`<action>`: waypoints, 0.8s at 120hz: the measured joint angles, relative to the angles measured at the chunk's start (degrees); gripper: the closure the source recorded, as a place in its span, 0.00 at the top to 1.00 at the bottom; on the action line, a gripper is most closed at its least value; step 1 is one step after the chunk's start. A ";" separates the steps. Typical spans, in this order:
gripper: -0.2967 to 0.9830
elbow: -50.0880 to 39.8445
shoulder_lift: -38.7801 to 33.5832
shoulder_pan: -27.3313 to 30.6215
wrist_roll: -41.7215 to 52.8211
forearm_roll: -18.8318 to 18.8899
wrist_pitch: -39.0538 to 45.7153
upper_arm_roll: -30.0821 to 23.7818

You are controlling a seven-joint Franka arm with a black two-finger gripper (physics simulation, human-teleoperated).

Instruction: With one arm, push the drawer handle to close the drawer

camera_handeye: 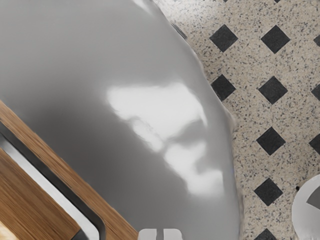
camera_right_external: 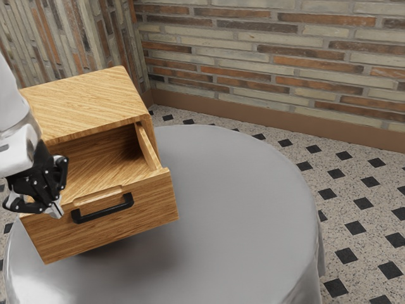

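Note:
In the exterior view my gripper is at the left end of the drawer front, fingertips together and nothing seen between them. The wooden drawer stands well out of its cabinet, its inside exposed. A black bar handle runs across the front, a little to the right of my fingertips. In the wrist view, the gripper is just past the drawer's wooden front edge, near one end of the handle. Whether the fingertips touch the drawer, I cannot tell.
A round table with a grey cloth carries the cabinet; its curved edge drops to the speckled floor. A brick wall rises behind. Part of a pale round object shows over the floor in the wrist view.

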 joint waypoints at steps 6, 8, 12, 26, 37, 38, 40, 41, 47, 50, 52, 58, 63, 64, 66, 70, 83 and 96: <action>0.16 -0.20 -0.24 -1.53 3.69 -0.55 0.21 -0.66; 0.16 -0.23 -0.29 -1.84 4.85 -0.74 0.26 -0.95; 0.16 -0.21 -0.32 -2.47 7.08 -1.23 0.27 -1.64; 0.16 0.03 0.05 -3.54 13.97 -2.89 0.15 -4.27; 0.16 0.00 2.69 -3.62 18.53 -3.56 1.28 -4.47; 0.16 -0.01 2.93 -3.63 18.90 -3.59 1.47 -4.48; 0.16 -0.01 3.37 -3.64 19.64 -3.65 1.88 -4.51; 0.16 -0.03 3.61 -3.65 20.00 -3.68 2.10 -4.51; 0.15 -0.08 4.97 -3.67 22.04 -3.82 3.48 -4.51; 0.15 -0.09 5.76 -3.66 22.97 -3.87 4.23 -4.52; 0.15 -0.12 6.36 -3.67 23.55 -3.88 4.76 -4.51; 0.15 -0.17 7.98 -3.67 25.19 -3.92 6.26 -4.51; 0.15 -0.19 9.24 -3.64 26.45 -3.92 7.38 -4.50; 0.15 -0.19 9.46 -3.64 26.69 -3.92 7.58 -4.50; 0.15 -0.19 9.92 -3.63 27.16 -3.92 7.99 -4.49; 0.15 -0.20 10.96 -3.61 28.07 -3.91 8.77 -4.43; 0.15 -0.63 12.67 -3.59 30.70 -3.79 10.71 -3.30; 0.15 -0.94 14.55 -3.59 32.90 -3.56 11.90 -1.47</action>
